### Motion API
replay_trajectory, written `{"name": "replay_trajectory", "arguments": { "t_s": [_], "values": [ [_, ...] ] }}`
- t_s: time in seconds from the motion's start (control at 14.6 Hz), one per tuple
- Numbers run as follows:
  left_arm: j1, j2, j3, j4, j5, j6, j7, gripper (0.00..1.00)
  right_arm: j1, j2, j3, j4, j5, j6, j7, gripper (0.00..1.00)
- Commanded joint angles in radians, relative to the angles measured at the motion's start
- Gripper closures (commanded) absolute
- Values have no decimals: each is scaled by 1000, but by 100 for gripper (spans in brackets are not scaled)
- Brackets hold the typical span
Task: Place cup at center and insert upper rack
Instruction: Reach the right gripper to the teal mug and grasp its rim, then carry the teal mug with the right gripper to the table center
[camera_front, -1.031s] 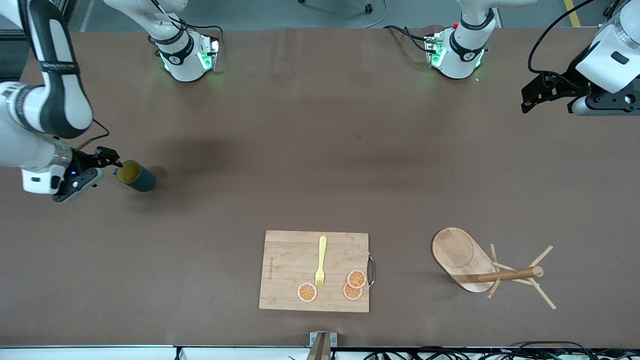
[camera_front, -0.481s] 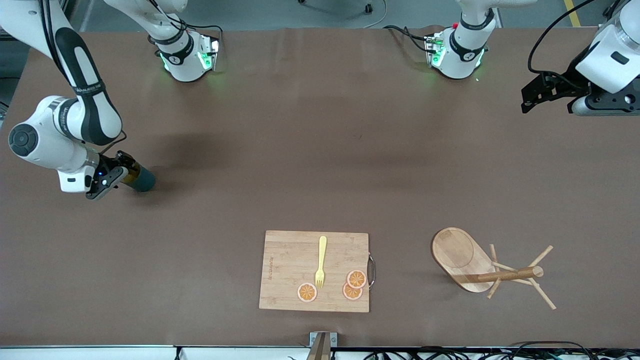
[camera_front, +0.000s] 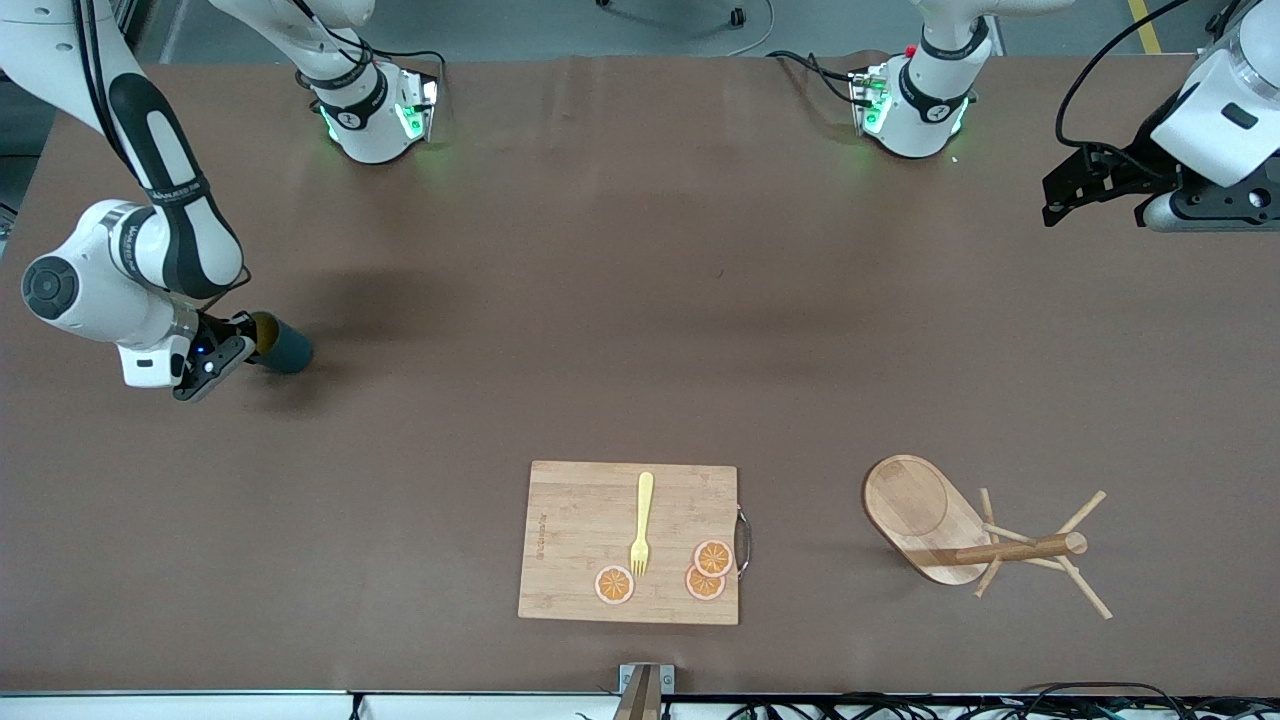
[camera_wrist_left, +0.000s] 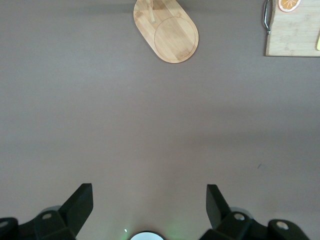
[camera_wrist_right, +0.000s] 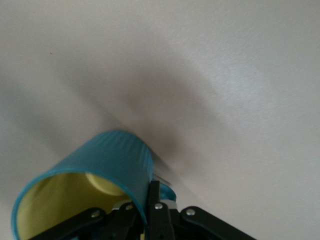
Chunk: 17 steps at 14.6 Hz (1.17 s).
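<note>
Front view: one cup (camera_front: 283, 348) pinched by right gripper (camera_front: 232, 345), one upper rack (camera_front: 975, 538), left gripper (camera_front: 1062, 187) spread, waiting.

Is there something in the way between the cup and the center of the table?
Nothing visible. The right gripper grips the cup by its rim at the right arm's end; bare table leads to the center. The board lies nearer the camera.
</note>
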Motion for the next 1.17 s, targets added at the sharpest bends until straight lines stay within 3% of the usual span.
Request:
{"name": "replay_trajectory", "arguments": {
  "t_s": [0.0, 0.34, 0.55, 0.82, 1.1],
  "values": [
    [2, 8, -4, 19, -3, 0, -11, 0, 51, -65, 9, -2, -1, -86, 145, 100],
    [2, 8, -5, 19, -3, 0, -11, 0, 238, -207, 11, 1, 2, -261, 560, 100],
    [2, 8, -5, 19, -3, 0, -12, 0, 417, -264, 13, 1, 26, -309, 892, 100],
    [2, 8, -5, 19, -3, 1, -12, 0, 675, -260, 11, 64, 80, -301, 1442, 100],
    [-1, 15, -7, 19, -3, 3, -14, 0, 885, -165, 11, 167, 103, -231, 1944, 100]
  ]
}}
